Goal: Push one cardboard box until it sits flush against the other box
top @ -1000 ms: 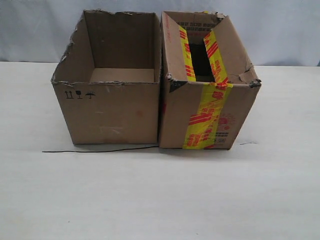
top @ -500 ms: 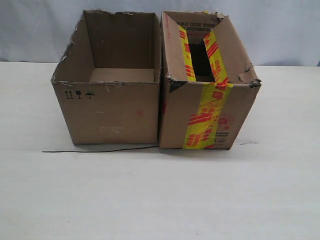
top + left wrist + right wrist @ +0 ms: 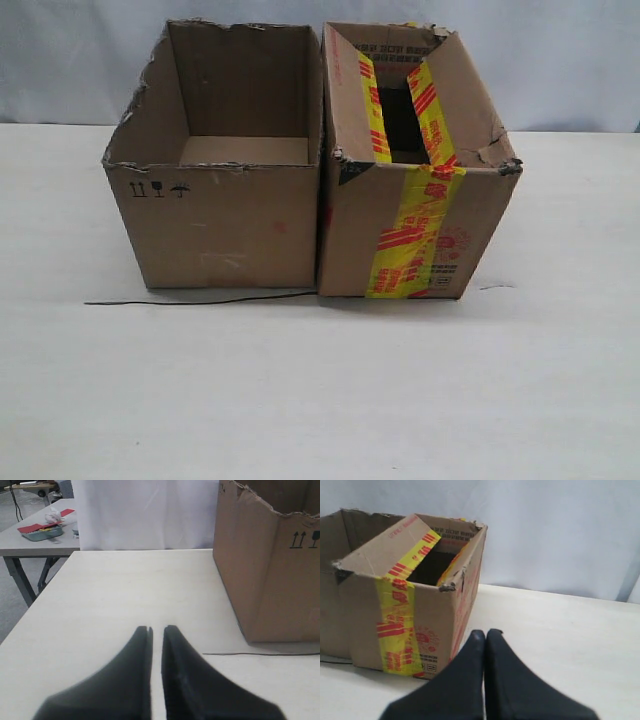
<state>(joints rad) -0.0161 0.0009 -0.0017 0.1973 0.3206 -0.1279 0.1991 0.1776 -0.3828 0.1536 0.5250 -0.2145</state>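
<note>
The cardboard box (image 3: 415,200) with yellow and red tape stands on the right of the table, its side touching the other box (image 3: 220,170), plain brown with a torn rim and small black symbols. Neither arm shows in the exterior view. In the left wrist view my left gripper (image 3: 156,628) hovers over bare table, nearly shut with a thin slit between its black fingers, apart from the plain box (image 3: 270,565). In the right wrist view my right gripper (image 3: 485,632) is shut and holds nothing, away from the taped box (image 3: 410,590).
A thin black wire (image 3: 200,300) lies on the white table (image 3: 320,400) along the front of the plain box. A white backdrop hangs behind. The left wrist view shows a second table (image 3: 35,540) with red and teal items off to one side.
</note>
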